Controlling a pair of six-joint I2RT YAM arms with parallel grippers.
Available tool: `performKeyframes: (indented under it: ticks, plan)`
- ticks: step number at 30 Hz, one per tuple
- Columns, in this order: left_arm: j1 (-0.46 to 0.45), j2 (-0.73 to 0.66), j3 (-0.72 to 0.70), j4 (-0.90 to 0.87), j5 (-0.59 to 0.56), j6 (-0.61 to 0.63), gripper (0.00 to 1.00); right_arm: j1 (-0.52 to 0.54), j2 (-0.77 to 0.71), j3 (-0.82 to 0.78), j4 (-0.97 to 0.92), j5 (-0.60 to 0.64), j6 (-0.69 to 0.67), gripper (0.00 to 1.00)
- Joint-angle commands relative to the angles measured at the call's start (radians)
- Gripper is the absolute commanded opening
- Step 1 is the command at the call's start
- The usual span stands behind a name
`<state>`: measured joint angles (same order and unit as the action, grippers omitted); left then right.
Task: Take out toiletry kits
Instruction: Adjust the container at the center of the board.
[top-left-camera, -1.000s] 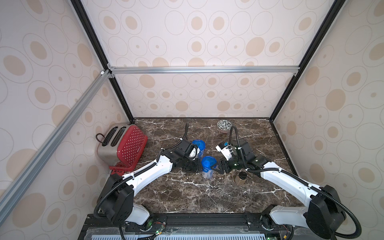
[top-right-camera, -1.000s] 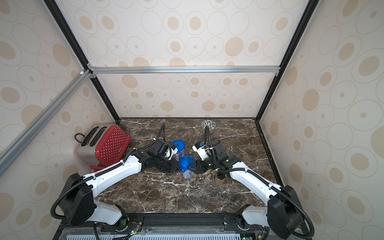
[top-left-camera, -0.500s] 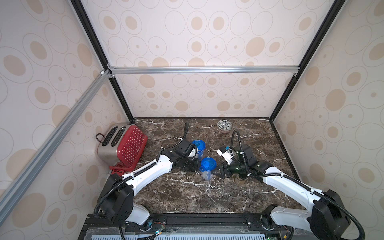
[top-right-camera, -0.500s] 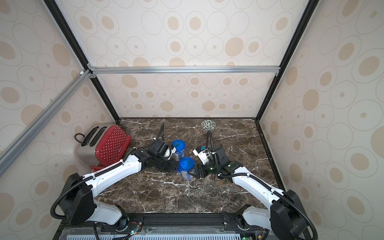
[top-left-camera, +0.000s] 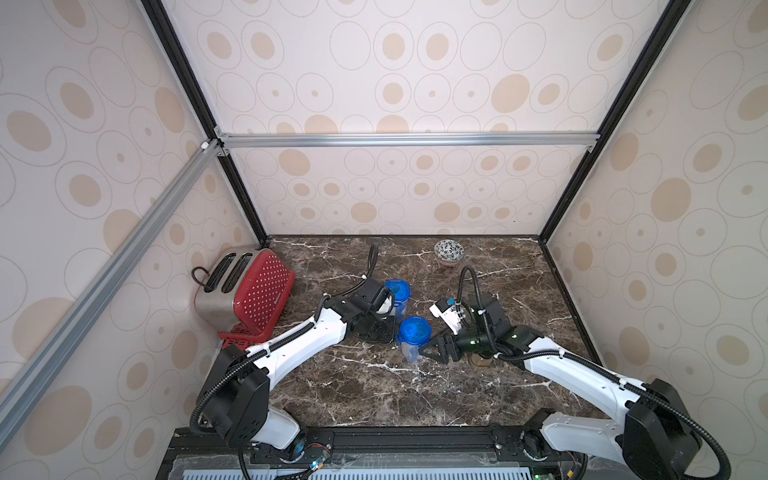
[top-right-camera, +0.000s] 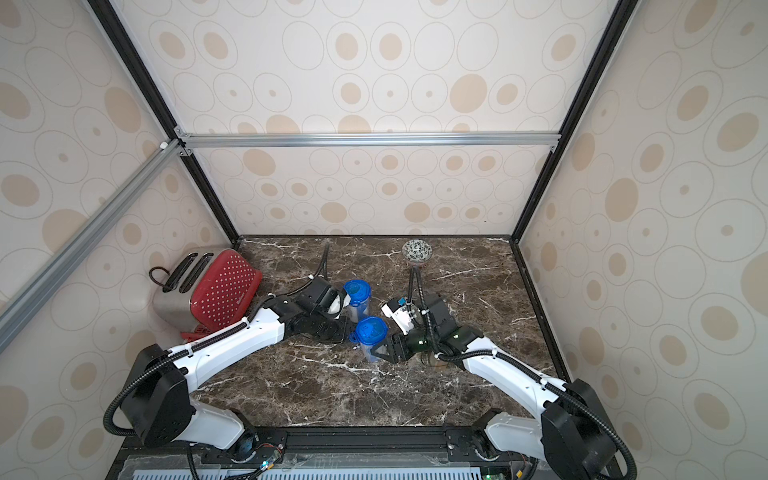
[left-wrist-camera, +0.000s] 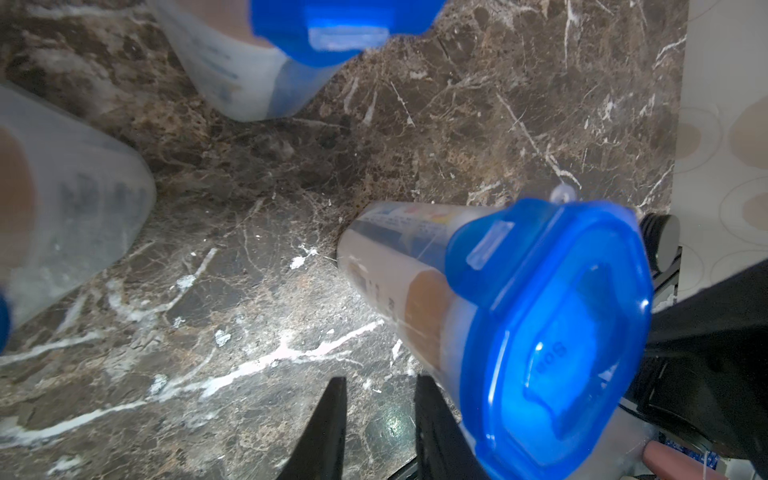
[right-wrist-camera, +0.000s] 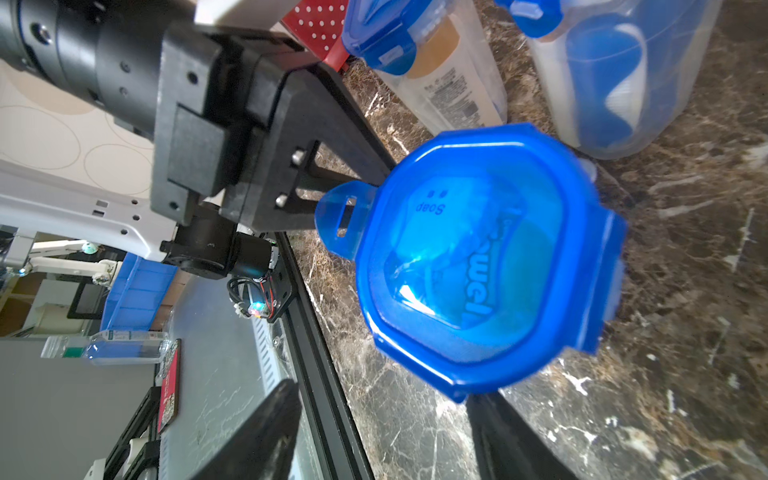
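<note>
Toiletry kits (right-wrist-camera: 453, 79) inside clear jars (top-left-camera: 399, 305), blue lids (top-left-camera: 397, 287) on. Jars stand on counter (top-left-camera: 374, 386), out from toaster's (top-left-camera: 257, 295) red side. Left end effector (left-wrist-camera: 379, 380) released, nothing between fingers (left-wrist-camera: 332, 415), between toaster and front jar (top-left-camera: 412, 334). Right end effector (right-wrist-camera: 382, 399) beside front jar on side away from toaster; jar not between fingers.

Top views bright, even, sharp, with wide-angle bowing at the edges. Right wrist: jar (right-wrist-camera: 478, 266) motion-blurred, light glowing through it. Left wrist: other jars (left-wrist-camera: 62, 199) out of focus, glare on counter (left-wrist-camera: 386, 424).
</note>
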<state>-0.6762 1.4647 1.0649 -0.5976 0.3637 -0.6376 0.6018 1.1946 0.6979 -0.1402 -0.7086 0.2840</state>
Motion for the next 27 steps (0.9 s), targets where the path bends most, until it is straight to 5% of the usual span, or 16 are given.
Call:
performKeyframes:
  ticks: [1,27]
  plan:
    - [-0.006,0.005,0.043,-0.028,-0.013,0.024,0.3,0.024,-0.007,-0.011,0.071,-0.058,0.014,0.67]
    - [0.0,0.066,0.078,-0.068,-0.069,0.05,0.34,0.049,-0.004,-0.046,0.108,-0.073,0.024,0.71]
